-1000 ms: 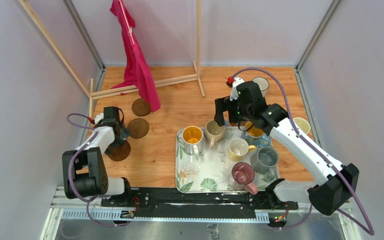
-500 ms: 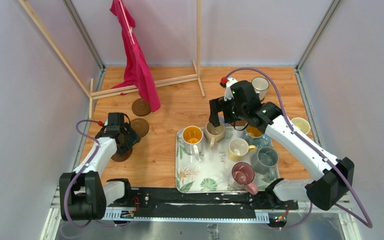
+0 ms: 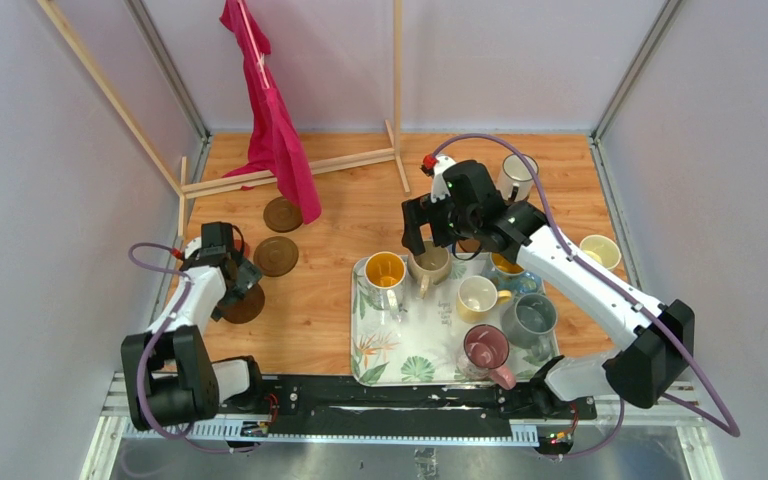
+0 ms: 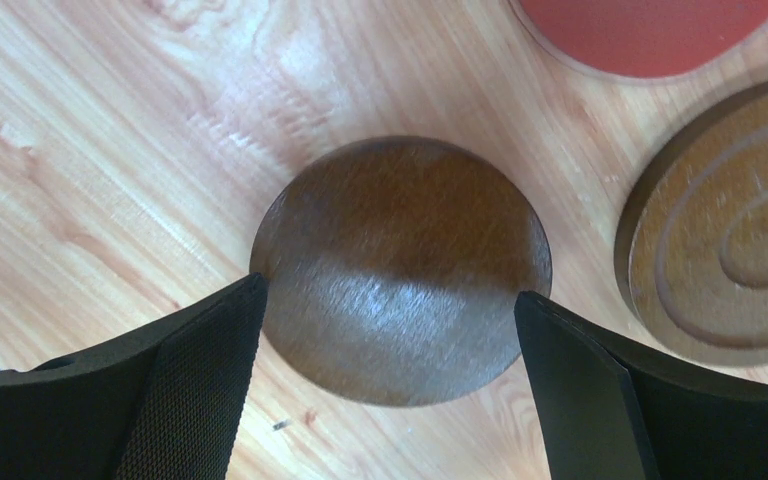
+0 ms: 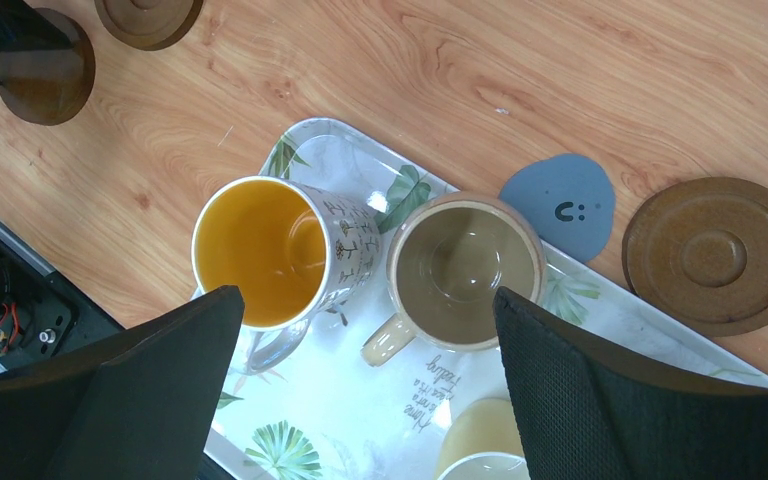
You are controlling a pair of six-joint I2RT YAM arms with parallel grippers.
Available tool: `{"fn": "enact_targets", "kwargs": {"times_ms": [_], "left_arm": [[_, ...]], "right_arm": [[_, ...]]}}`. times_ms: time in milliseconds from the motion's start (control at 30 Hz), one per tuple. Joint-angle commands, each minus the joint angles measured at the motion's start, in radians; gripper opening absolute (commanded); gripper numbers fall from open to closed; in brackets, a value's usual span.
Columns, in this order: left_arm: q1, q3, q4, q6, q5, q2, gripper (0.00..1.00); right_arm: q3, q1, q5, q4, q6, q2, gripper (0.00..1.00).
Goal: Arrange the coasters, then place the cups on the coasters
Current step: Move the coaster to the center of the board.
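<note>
My left end effector (image 4: 388, 300) spread wide, straddling smooth brown coaster (image 4: 400, 265) flat on surface (image 4: 80, 130) — looks thin, rigid, light, probably slick; pinch opposite edges. Right end effector (image 5: 365, 300) spread too — over beige mug (image 5: 465, 265) on tray (image 5: 340, 410).

At the frame's left, three coasters (image 3: 276, 256) are lying in a line running upward; my left gripper (image 3: 235, 292) is hovering over the lowest. Right of centre, the tray (image 3: 400, 365) is holding several cups (image 3: 384, 270); two more are standing on the table (image 3: 340, 210) at upper right.
</note>
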Motion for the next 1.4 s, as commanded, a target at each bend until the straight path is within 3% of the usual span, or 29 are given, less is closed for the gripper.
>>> {"fn": "enact_targets", "kwargs": {"times_ms": [0,133,433,600,700,833,1000,1133,1267,1367], "left_arm": [[0.015,0.028,0.138,0.004,0.035,0.086,1.0],[-0.028,-0.021,0.2,-0.004,0.13,0.119,1.0],[-0.389,-0.077,0.207,-0.182,0.169,0.076,1.0],[-0.455,0.013,0.058,-0.176,0.058,0.011,1.0],[-0.409,0.062,-0.056,-0.139,-0.115,-0.057,1.0],[-0.157,0.039,-0.065,-0.068,-0.107,-0.14,1.0],[0.052,-0.005,-0.029,-0.073,-0.169,-0.17,1.0],[0.151,-0.07,0.143,-0.093,0.007,-0.035,1.0],[0.152,-0.15,0.322,-0.127,0.223,0.1,1.0],[0.109,-0.218,0.387,-0.157,0.257,0.09,1.0]], "right_arm": [[-0.009,0.006,0.002,0.009,-0.021,-0.032,1.0],[-0.018,0.006,0.038,0.009,-0.032,-0.05,1.0],[-0.032,0.005,0.045,0.013,-0.041,-0.051,1.0],[-0.017,0.007,0.025,0.012,-0.037,-0.043,1.0],[-0.014,0.006,0.012,0.013,-0.032,-0.045,1.0],[-0.012,0.005,0.008,0.013,-0.031,-0.038,1.0],[-0.01,0.007,-0.014,0.013,-0.028,-0.028,1.0],[-0.015,0.007,-0.025,0.013,-0.027,-0.025,1.0],[-0.017,0.007,-0.019,0.013,-0.029,-0.027,1.0],[-0.017,0.007,-0.01,0.013,-0.032,-0.028,1.0]]}}
